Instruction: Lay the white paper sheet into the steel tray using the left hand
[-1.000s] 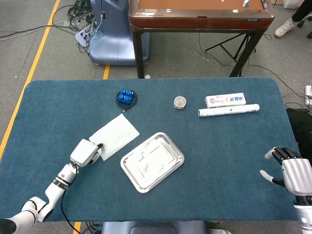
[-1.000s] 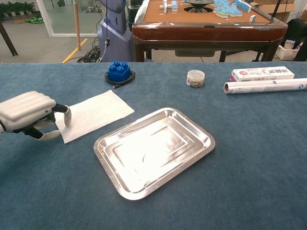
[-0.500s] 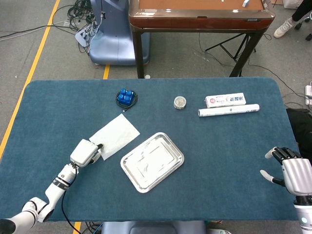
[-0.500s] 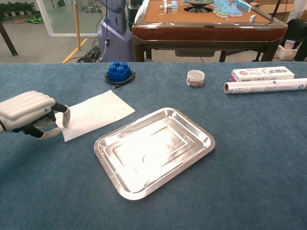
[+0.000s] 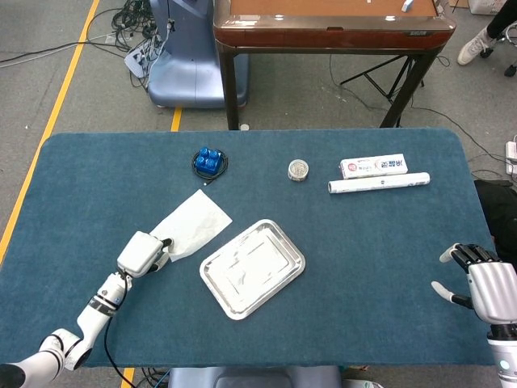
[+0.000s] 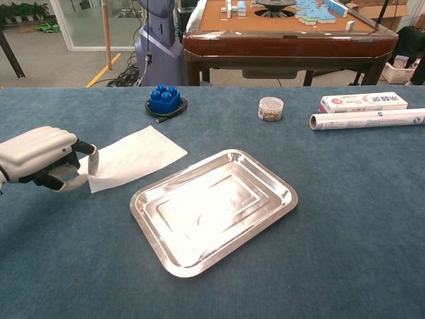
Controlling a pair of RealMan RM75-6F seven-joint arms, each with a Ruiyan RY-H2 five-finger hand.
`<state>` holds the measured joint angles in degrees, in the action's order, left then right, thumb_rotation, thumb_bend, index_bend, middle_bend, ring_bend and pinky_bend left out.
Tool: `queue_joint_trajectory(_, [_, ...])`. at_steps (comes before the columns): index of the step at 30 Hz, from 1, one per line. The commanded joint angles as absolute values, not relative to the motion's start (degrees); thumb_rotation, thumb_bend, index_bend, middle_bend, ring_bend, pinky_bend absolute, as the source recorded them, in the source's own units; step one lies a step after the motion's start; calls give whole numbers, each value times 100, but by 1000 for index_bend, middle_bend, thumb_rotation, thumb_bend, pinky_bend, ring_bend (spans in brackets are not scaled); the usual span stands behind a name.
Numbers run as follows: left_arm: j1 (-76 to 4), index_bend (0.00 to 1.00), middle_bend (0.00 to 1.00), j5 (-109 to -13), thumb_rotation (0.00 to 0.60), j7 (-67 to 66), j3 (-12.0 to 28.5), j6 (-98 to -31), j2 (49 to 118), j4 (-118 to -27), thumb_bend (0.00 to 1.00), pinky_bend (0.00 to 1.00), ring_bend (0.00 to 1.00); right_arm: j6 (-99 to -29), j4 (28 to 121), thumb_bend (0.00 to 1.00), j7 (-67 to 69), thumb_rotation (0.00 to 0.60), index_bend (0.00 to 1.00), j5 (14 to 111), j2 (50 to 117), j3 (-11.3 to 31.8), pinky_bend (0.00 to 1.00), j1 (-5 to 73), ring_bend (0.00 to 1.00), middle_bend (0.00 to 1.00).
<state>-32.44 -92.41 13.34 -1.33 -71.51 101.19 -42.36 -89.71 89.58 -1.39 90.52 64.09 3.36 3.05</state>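
Observation:
The white paper sheet [image 5: 194,223] lies on the blue table, left of the steel tray [image 5: 252,268]. My left hand [image 5: 141,253] is at the sheet's near-left corner, and its fingers pinch that corner, which curls up off the cloth. In the chest view the left hand [image 6: 41,156] holds the raised edge of the sheet [image 6: 133,158], while the tray [image 6: 212,209] lies empty to the right, a small gap from the paper. My right hand [image 5: 483,287] hangs over the table's right front corner, fingers apart, holding nothing.
A blue block with a black cable coiled around it stands behind the sheet. A small round jar [image 5: 298,170], a white box [image 5: 373,166] and a foil roll [image 5: 378,183] lie at the back right. A brown table [image 6: 285,33] stands beyond the far edge.
The sheet's near-left corner has come up off the cloth between the left hand's fingers, and hand and paper have shifted slightly right. The right hand has not moved.

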Motion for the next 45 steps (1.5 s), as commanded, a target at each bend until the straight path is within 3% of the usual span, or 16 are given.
queue_joint_trajectory(1, [-3229,563,1000,-9149,600,1441,-47,-7161,10052,-4435,437,1000,1000,-8971,8957,96,-138,600,469,9050,6409,336,471,304,343,427])
queue_joint_trajectory(14, [-3208,578,1000,-9044,600,1083,212,-7371,9359,-6248,436,1000,1000,-8927,8949,96,-174,600,469,9059,6435,321,472,322,343,427])
queue_joint_trajectory(29, [-3156,602,1000,-8808,600,101,421,-7341,9110,-7777,436,1000,1000,-8940,8952,96,-151,600,469,9056,6421,327,472,319,343,427])
queue_joint_trajectory(45, [-3001,609,1000,-9311,600,-537,81,-7543,9137,-8257,436,1000,1000,-8914,8946,96,-160,600,469,9045,6431,326,472,330,343,427])
